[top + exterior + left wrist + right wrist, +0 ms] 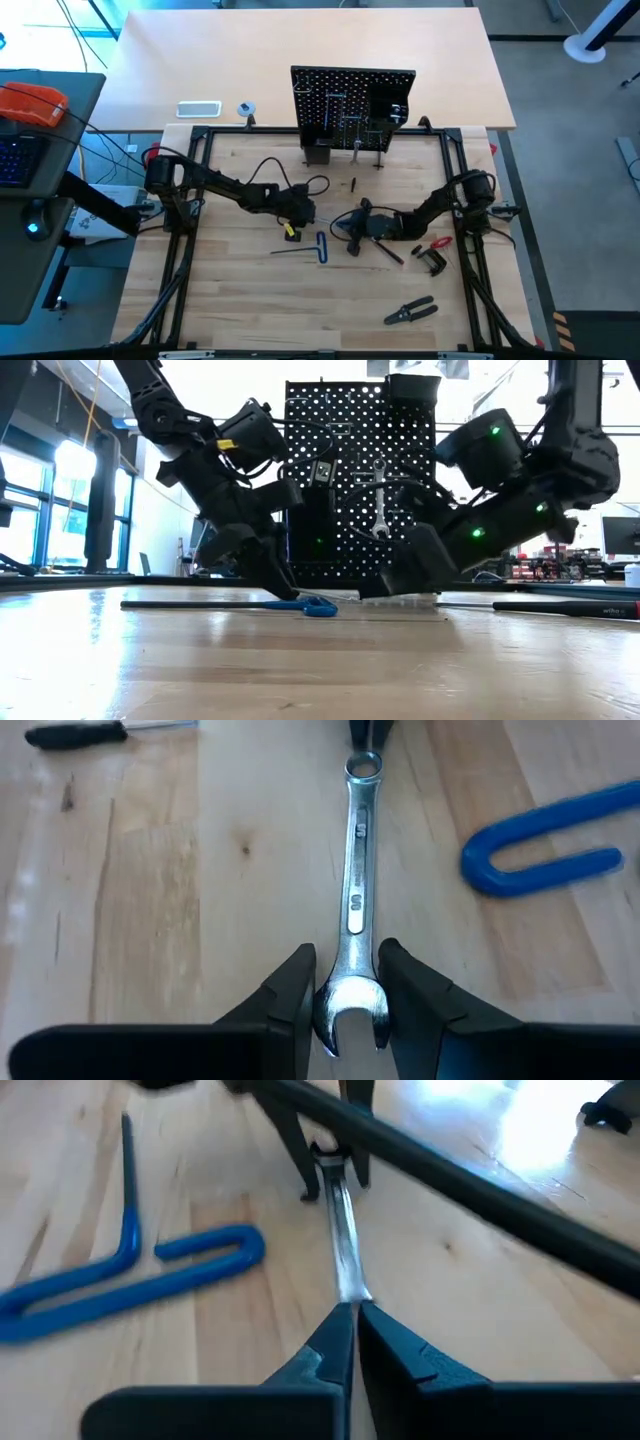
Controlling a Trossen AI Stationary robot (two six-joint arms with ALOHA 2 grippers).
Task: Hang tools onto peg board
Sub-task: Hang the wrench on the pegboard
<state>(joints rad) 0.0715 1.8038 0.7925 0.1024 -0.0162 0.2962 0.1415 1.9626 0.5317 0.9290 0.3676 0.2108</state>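
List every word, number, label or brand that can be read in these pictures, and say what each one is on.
Nothing here reads with certainty.
Stamped marks on the shank of the silver wrench, held between the left hand fingers: too blurred to read.
White lettering on the black handle of the screwdriver lying on the table: too small to read.
Label on the unit in front of the peg board: unreadable.

The left pincer (pixel 347 1005) grips the open-jaw end of a silver wrench (pixel 357 880) lying flat on the wooden desk (pixel 150 900). A blue-handled bent key (pixel 545 850) lies beside it.
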